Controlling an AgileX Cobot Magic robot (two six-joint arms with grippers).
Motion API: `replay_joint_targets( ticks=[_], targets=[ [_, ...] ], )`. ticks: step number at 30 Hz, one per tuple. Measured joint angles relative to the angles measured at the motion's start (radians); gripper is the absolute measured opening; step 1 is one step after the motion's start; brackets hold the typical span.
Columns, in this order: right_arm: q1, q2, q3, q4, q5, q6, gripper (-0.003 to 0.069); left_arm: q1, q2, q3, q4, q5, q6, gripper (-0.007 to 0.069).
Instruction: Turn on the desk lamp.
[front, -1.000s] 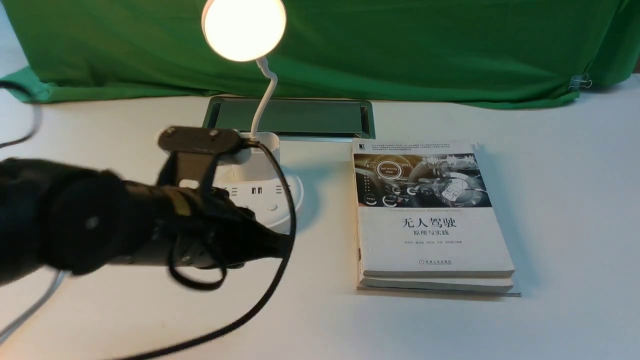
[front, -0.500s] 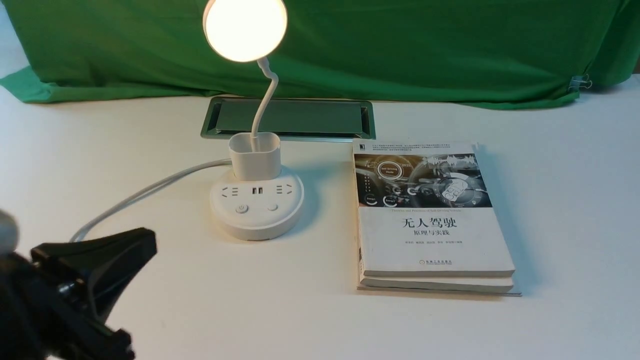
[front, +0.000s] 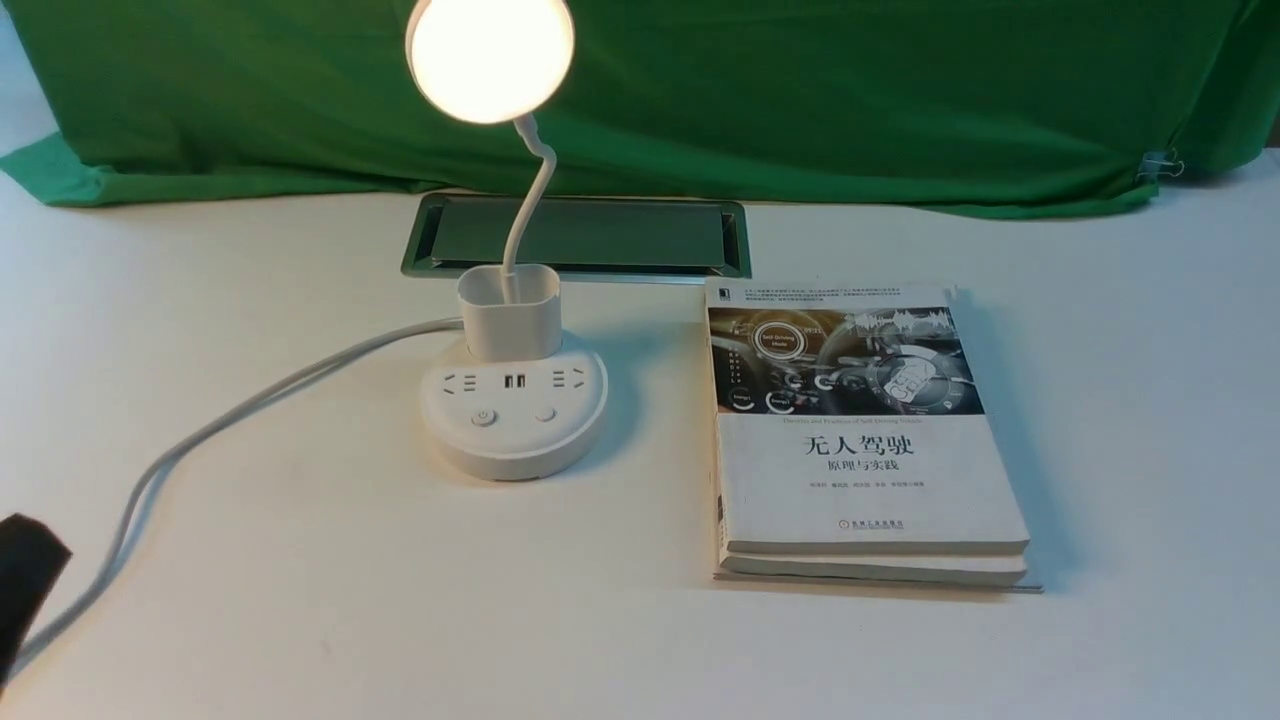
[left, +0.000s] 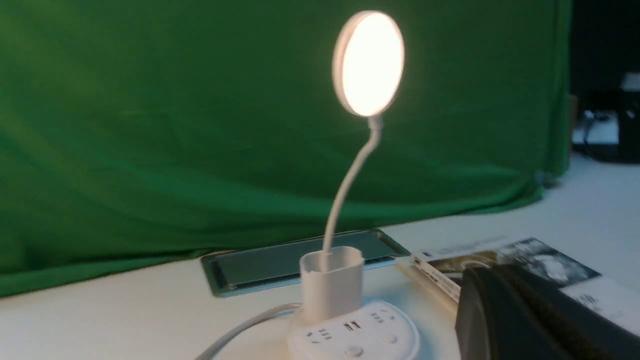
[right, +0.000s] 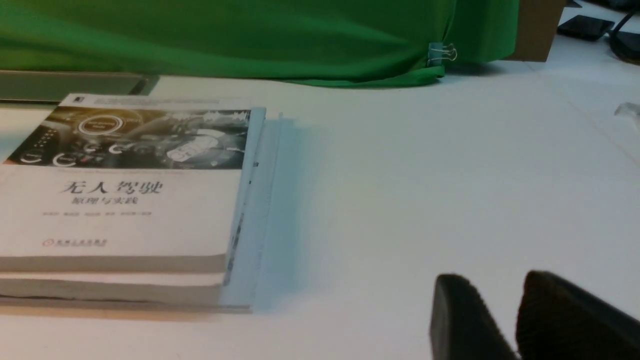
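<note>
Front view: glowing disc head (front: 491, 48) on smooth white plastic desk lamp (front: 512, 320), left pincer (front: 28, 575) blurred, its spread untellable

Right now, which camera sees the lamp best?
The left wrist view: it shows the lamp's whole glowing round head, its bendy neck and its cup, though the base is cut off. The front view shows the whole base, but cuts off the head's top. The right wrist view doesn't show it.
</note>
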Motion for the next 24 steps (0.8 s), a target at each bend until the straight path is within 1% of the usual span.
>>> replay_joint_targets(
  ticks=[1, 3, 4, 5, 7, 9, 12, 13, 15, 17, 24],
  targets=[
    [0.0, 0.0, 0.0, 0.0, -0.002, 0.0, 0.0238, 0.053, -0.005, 0.023, -0.025, -0.02, -0.007, 0.0001],
    [0.0, 0.0, 0.0, 0.0, -0.001, 0.0, 0.0238, 0.127, -0.006, 0.056, -0.092, -0.05, 0.02, 0.0001],
    [0.0, 0.0, 0.0, 0.0, 0.0, 0.0, 0.0238, 0.172, -0.006, 0.077, -0.146, -0.075, 0.057, 0.0001],
    [0.0, 0.0, 0.0, 0.0, 0.0, 0.0, 0.0238, 0.189, -0.006, 0.086, -0.168, -0.093, 0.075, 0.0001],
    [0.0, 0.0, 0.0, 0.0, 0.0, 0.0, 0.0238, 0.253, -0.007, 0.13, -0.255, -0.144, 0.155, 0.0001],
    [0.0, 0.0, 0.0, 0.0, -0.001, 0.0, 0.0238, 0.302, -0.008, 0.151, -0.325, -0.16, 0.215, 0.0001],
    [0.0, 0.0, 0.0, 0.0, -0.001, 0.0, 0.0238, 0.322, -0.01, 0.152, -0.389, -0.066, 0.242, 0.0001],
    [0.0, 0.0, 0.0, 0.0, -0.001, 0.0, 0.0238, 0.322, -0.01, 0.152, -0.392, -0.058, 0.244, 0.0001],
    [0.0, 0.0, 0.0, 0.0, -0.001, 0.0, 0.0238, 0.322, -0.011, 0.152, -0.434, 0.049, 0.27, 0.0001],
    [0.0, 0.0, 0.0, 0.0, -0.001, 0.0, 0.0238, 0.322, -0.011, 0.154, -0.456, 0.105, 0.308, 0.0001],
    [0.0, 0.0, 0.0, 0.0, -0.001, 0.0, 0.0238, 0.322, -0.011, 0.154, -0.466, 0.124, 0.366, 0.0001]
  ],
)
